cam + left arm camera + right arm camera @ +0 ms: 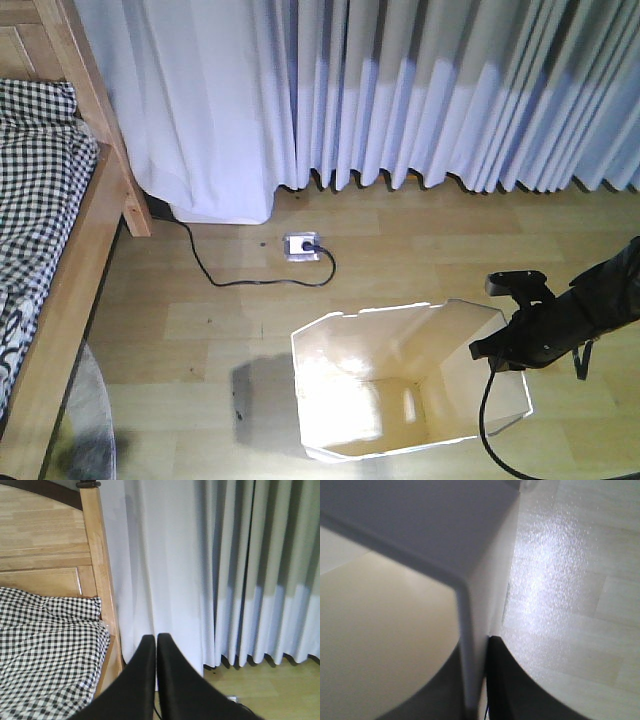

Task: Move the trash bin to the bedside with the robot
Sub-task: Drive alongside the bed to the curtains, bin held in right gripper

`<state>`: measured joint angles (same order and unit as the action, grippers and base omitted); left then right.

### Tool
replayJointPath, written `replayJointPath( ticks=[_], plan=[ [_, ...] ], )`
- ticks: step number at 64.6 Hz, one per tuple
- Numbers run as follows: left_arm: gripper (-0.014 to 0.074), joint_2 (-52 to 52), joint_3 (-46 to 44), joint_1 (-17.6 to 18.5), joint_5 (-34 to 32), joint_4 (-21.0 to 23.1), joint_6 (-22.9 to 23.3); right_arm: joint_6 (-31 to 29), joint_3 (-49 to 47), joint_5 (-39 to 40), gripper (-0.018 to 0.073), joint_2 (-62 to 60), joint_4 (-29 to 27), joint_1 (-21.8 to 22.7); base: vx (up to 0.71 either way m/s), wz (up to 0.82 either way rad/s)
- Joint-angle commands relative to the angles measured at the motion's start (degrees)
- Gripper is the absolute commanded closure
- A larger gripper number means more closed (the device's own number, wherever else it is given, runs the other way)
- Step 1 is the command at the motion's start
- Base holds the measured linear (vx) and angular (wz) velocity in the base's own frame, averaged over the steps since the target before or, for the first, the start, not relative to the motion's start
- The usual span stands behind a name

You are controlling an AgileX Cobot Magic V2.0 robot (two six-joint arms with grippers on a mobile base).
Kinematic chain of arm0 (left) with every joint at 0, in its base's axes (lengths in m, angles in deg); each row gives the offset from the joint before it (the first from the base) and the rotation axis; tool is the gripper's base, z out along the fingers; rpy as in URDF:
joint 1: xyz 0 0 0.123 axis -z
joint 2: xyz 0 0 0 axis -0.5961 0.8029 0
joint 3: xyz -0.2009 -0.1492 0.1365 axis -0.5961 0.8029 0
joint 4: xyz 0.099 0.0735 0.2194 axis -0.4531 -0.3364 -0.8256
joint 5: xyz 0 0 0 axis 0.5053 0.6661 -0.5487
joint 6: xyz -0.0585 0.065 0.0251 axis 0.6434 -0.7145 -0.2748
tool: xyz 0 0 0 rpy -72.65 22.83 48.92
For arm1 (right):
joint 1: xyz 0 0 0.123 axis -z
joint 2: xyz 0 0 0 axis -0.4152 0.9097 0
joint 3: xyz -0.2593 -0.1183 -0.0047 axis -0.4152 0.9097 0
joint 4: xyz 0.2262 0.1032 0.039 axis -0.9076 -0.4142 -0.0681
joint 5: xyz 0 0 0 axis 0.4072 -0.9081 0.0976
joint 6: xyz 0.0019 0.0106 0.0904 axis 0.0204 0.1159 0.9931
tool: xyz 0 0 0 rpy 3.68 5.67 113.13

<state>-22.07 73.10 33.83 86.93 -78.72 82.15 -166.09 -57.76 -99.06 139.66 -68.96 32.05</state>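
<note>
Front view: white plastic trash bin [340, 395] with chamfered corners, held upright above pale wooden floor [180, 320], well apart from the light brown wooden bed [70, 290] with black-and-white checkered bedding [35, 170] at left. Black right gripper [512, 345] at its right wall.

Left wrist view: black left gripper [156, 647] in the air, jaws pressed together on nothing, facing wooden bedpost [102, 580] and pale pleated curtain [240, 570].

Right wrist view: jaws pinching the bin's thin wall — one dark finger inside, one outside.
</note>
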Motion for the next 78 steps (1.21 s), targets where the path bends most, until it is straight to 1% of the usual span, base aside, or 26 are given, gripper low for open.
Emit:
replayJointPath(
  ticks=[1,26,78],
  plan=[
    [0.0603,-0.29,-1.19,0.12,-4.14,0.26,0.25,-0.03,-0.58,-7.26,0.0566,-3.95,-1.8,0.13,0.23,0.1],
    [0.0603,-0.29,-1.19,0.12,-4.14,0.26,0.25,-0.03,-0.58,-7.26,0.0566,-3.95,-1.8,0.13,0.23,0.07],
    [0.0603,-0.29,-1.19,0.12,-4.14,0.26,0.25,-0.03,-0.58,-7.26,0.0566,-3.95,-1.8,0.13,0.23,-0.02]
  ],
)
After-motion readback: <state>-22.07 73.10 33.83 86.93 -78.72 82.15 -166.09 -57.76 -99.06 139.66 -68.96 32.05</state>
